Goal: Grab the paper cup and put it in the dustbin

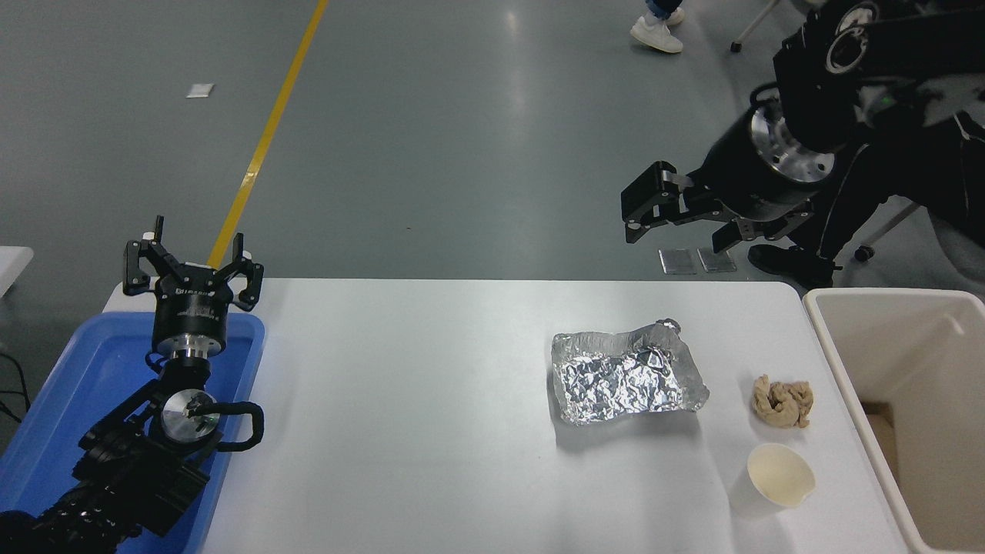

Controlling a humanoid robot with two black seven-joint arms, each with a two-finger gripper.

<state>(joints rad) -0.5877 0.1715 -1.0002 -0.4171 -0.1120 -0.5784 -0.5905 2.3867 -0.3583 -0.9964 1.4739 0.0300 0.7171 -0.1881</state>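
The paper cup (pixel 779 475), small and white with a cream inside, stands at the table's front right, rim up and slightly tilted. The dustbin (pixel 908 346), a large cream rectangular bin, stands just right of the table, close to the cup. My right gripper (pixel 679 221) hangs high beyond the table's far edge, well up and away from the cup, with its fingers spread open and empty. My left gripper (pixel 192 258) is parked open and empty over the blue tray (pixel 85 369) at the lower left.
A crumpled sheet of silver foil (pixel 627 377) lies right of the table's middle. A tan paper wad (pixel 782 400) lies between the foil and the bin, just behind the cup. A person's dark-clothed legs (pixel 916 177) show at the upper right behind my arm.
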